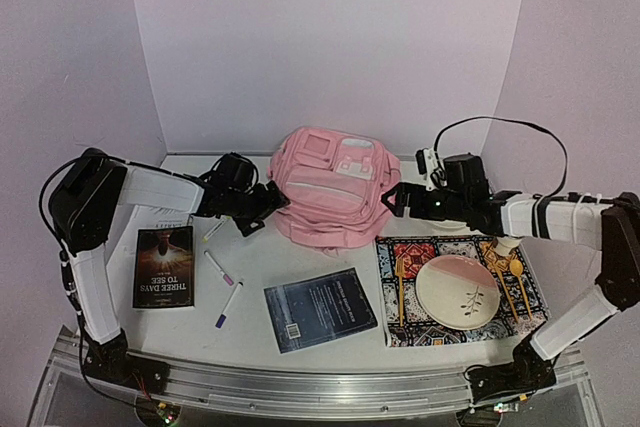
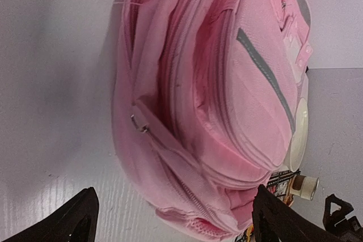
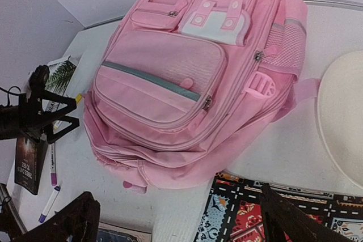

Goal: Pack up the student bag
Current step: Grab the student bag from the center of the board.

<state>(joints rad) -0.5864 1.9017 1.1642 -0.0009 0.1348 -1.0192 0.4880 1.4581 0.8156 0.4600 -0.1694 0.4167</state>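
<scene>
The pink backpack (image 1: 330,185) lies front-up on the table (image 1: 262,259), its main opening hidden. Left claw (image 1: 266,209) and right claw (image 1: 390,201) flank it, both spread wide and empty.

Prob. a robotics lab test cell, not a home: plain lilac walls (image 1: 330,37) are boxing in a white table (image 1: 250,247) on 3 sides, left arm (image 1: 150,187) & right arm (image 1: 560,217) are sitting bolted by an alu. rail (image 1: 330,392) w/ a cable (image 1: 510,119) looping loose; student bag (image 1: 325,187), books (image 1: 164,265), markers (image 1: 219,267), placemat (image 1: 412,332) w/ plate (image 1: 465,287) are lying staged as props.
</scene>
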